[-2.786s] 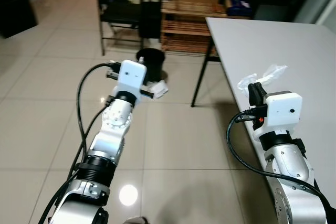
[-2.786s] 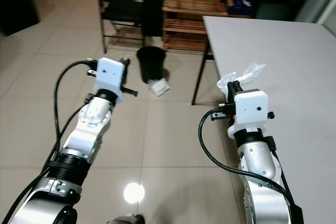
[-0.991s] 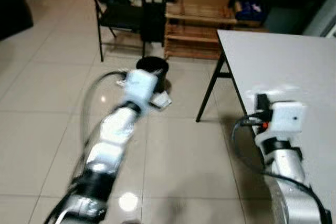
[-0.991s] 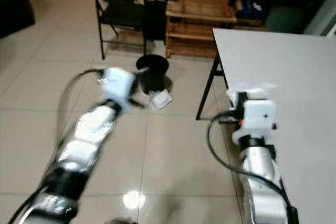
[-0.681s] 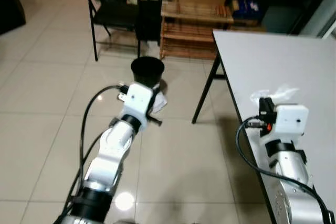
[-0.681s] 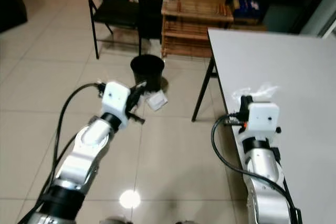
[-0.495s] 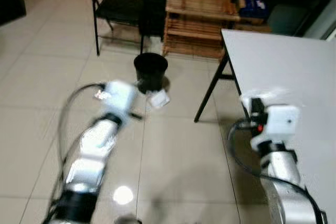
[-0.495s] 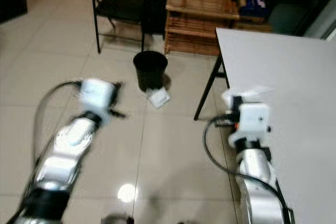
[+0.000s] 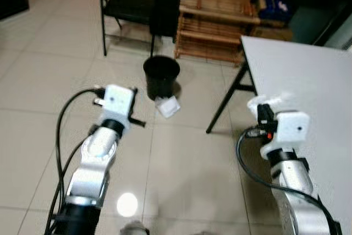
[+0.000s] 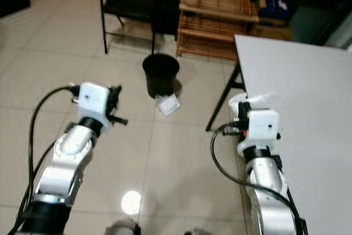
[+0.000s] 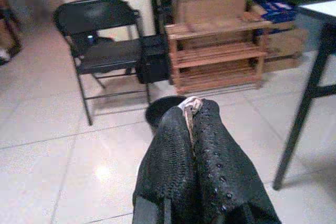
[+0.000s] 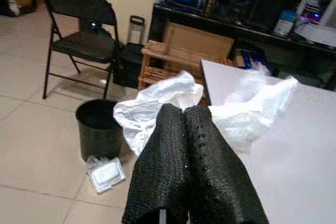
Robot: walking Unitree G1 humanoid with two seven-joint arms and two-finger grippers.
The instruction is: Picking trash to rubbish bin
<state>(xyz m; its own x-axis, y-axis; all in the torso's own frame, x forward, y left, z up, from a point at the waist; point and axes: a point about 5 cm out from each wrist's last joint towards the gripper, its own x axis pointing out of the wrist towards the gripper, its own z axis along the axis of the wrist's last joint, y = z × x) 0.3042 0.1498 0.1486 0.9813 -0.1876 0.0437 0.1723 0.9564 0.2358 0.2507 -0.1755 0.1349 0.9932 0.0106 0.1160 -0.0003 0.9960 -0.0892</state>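
The black rubbish bin (image 9: 161,75) stands on the tiled floor ahead, in front of a wooden rack. A white packet (image 9: 168,106) lies on the floor just beside it, on my side. My left gripper (image 11: 193,106) is raised over the floor short of the bin and to its left. It is shut, with a small pale scrap (image 11: 190,102) pinched at its tips. My right gripper (image 12: 182,109) is at the table's left edge, shut on a crumpled clear plastic bag (image 12: 173,95) that billows around the fingers (image 10: 242,108).
A pale grey table (image 9: 308,81) fills the right side, its black leg (image 9: 228,100) slanting to the floor near the bin. A black folding chair (image 9: 126,4) and a wooden slatted rack (image 9: 217,26) stand behind the bin. Open tiled floor (image 9: 181,163) lies between me and the bin.
The head view has shifted and blurred as I move. My left arm has swung left, away from the white packet. The right gripper still holds the plastic bag.
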